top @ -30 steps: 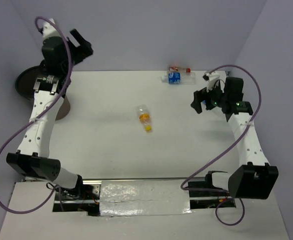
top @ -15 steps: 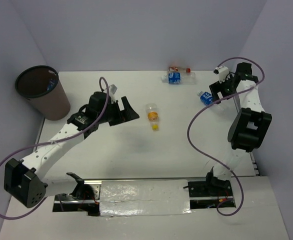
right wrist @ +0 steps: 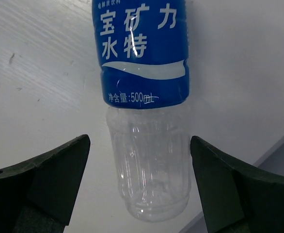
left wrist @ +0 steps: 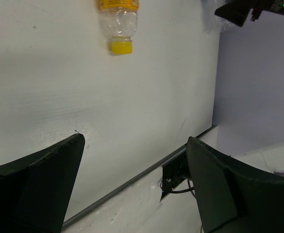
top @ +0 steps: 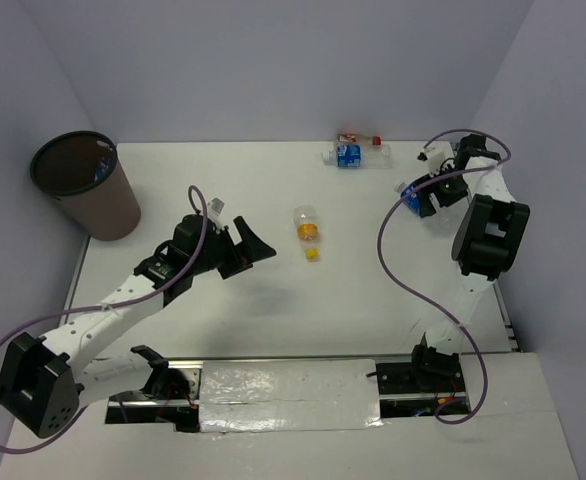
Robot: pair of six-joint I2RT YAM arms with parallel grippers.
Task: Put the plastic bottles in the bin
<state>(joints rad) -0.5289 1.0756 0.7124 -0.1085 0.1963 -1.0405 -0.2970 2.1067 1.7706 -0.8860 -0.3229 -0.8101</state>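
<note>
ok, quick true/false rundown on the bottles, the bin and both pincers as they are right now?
1. The orange-label bottle lies on the table with its yellow cap on. True.
2. The left pincer grips the orange-label bottle. False: it is open and empty, and the bottle lies apart from it, ahead of the fingers.
3. The right pincer has a finger on either side of a blue-label bottle that lies on the table. True.
4. The bin is tipped on its side. False: it stands upright at the table's far left corner.
</note>
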